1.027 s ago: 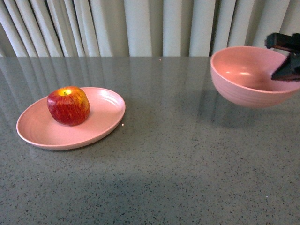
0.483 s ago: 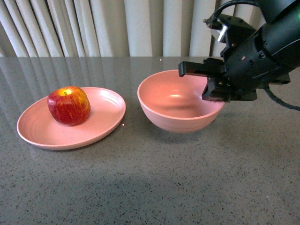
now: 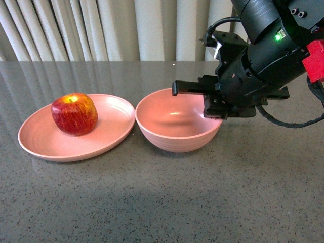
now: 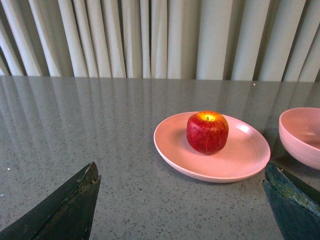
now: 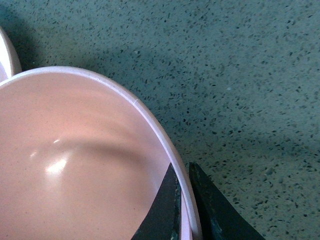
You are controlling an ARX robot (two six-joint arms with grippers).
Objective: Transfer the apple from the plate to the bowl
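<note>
The red apple (image 3: pixel 74 114) with a yellow stem patch sits on the shallow pink plate (image 3: pixel 109 132) at the left of the table. The deep pink bowl (image 3: pixel 174 124) is empty and stands right beside the plate's right edge. My right gripper (image 3: pixel 214 108) is shut on the bowl's right rim; in the right wrist view its fingers (image 5: pixel 165 210) pinch the rim of the bowl (image 5: pixel 75 150) from inside and outside. My left gripper (image 4: pixel 182 200) is open and empty, off to the left of the plate (image 4: pixel 235 160), apple (image 4: pixel 207 132) and bowl (image 4: pixel 302 135).
The grey speckled table (image 3: pixel 167 202) stretches in front of the plate and bowl. Pale curtains (image 3: pixel 126 30) hang behind the table's far edge. The bulky black right arm (image 3: pixel 273 55) looms over the table's right side.
My right gripper has carried the bowl from the far right leftward and down, ending next to the plate. The apple and plate have not moved.
</note>
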